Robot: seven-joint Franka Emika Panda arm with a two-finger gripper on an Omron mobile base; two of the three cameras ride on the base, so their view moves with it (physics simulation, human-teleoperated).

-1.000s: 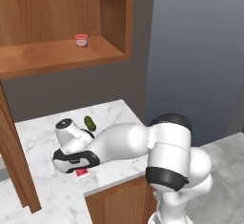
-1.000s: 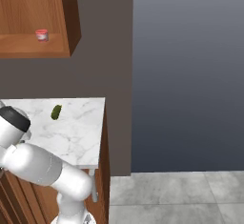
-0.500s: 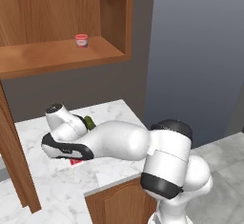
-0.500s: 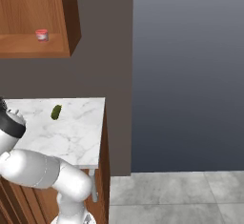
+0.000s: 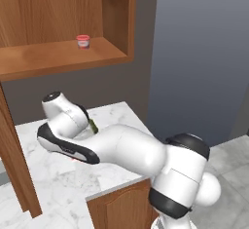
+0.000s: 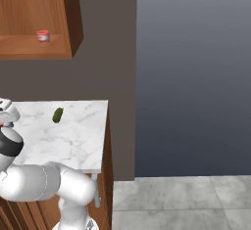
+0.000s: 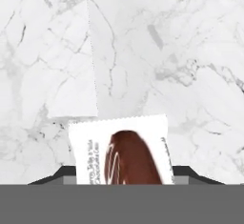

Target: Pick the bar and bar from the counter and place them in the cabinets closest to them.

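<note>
The white wrapped bar with a red-brown patch [image 7: 121, 157] sits between the two-finger gripper [image 7: 125, 179], apparently pinched; base views add a small red jar [image 5: 83, 41] on the brown wall cabinet's shelf [image 5: 58, 57].

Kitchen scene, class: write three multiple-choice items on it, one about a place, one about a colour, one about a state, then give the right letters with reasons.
1. Where is the small red jar?
A. on the marble counter
B. on the wall cabinet's shelf
C. on the floor

2. What colour is the oval thing on the counter?
A. green
B. blue
C. orange

3. How is the white bar in the hand view?
A. still lying flat far off
B. between the tool's tips, above the counter
C. on the shelf

Key: 1 B, it stands on the wooden shelf. 2 A, green against white marble. 3 B, it fills the lower view at the tool.
</note>
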